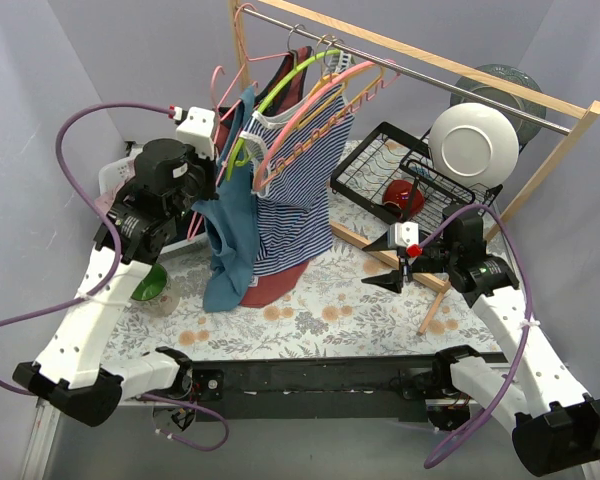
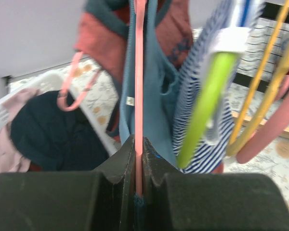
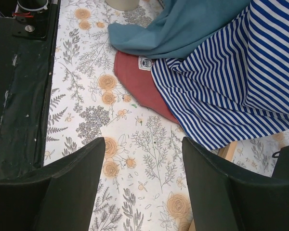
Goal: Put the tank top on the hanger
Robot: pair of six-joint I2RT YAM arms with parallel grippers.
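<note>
— So, where is the tank top (image 1: 230, 235) now?
— Draped about the pink hanger (image 2: 139, 72), with teal cloth on both sides of its bar. The hem reaches down to the worktop (image 1: 330, 310) beside the brick-red top (image 3: 139, 82).
— Who holds it?
— The left fingers (image 1: 215, 175) are clamped on the hanger, and its bar runs straight away from them. The right fingers (image 1: 388, 284) stand apart, high over the worktop and well off to the right, holding nothing.
— So the left arm is nearer. What crowds it?
— The striped top (image 1: 295, 190) and the lime-green hanger (image 2: 207, 101) hang just beside it under the rail (image 1: 420, 68). I'd judge a lift toward the rail could snag them. Whether both straps sit on the shoulders, I cannot tell.
</note>
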